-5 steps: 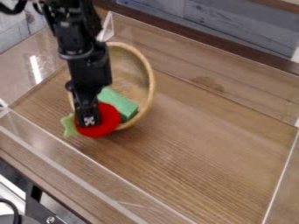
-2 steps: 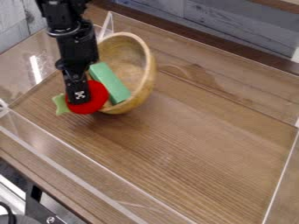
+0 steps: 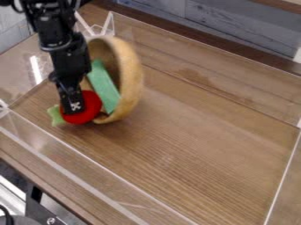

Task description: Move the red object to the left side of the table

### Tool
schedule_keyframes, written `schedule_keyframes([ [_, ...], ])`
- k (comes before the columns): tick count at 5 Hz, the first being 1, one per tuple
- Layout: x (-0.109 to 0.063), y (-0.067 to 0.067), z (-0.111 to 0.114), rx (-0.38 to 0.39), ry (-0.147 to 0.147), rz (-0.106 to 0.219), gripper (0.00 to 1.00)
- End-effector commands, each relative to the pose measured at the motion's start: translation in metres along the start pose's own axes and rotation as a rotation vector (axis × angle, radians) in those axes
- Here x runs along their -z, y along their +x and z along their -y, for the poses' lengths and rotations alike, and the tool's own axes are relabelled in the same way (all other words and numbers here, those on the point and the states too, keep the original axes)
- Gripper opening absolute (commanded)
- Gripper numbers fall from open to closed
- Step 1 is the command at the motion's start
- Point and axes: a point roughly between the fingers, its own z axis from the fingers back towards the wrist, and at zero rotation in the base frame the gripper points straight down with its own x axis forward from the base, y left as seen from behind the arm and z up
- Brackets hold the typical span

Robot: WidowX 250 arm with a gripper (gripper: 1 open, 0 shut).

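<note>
The red object [image 3: 83,109], a small round red toy fruit with a light green leafy piece at its left, sits low over the table [image 3: 200,132] near the left wall. My gripper [image 3: 72,97] points straight down and is shut on the red object from above. Its black fingers cover the top of the fruit. Directly behind and to the right, the wooden bowl [image 3: 121,77] is tipped up on its edge, with the flat green block [image 3: 104,86] leaning against its inside.
Low clear acrylic walls [image 3: 35,145] border the table, the left and front ones close to the gripper. The arm's black column rises toward the upper left.
The gripper has carried the red object leftward and a little lower. The bowl has tipped further up on its edge and shifted left with it.
</note>
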Motion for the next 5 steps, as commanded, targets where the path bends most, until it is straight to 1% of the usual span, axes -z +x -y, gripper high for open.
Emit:
schedule_keyframes([
  [1,-0.015,0.0,-0.007,-0.006,0.018,0.021,0.0],
  [2,-0.025,0.0,-0.01,-0.005,0.012,0.028,0.0],
  [3,-0.041,0.006,-0.009,0.023,0.004,0.029,0.0],
  [4,-0.057,0.01,-0.014,0.029,0.0,0.03,0.0],
  [5,-0.066,0.016,-0.012,0.024,0.0,0.037,0.0],
])
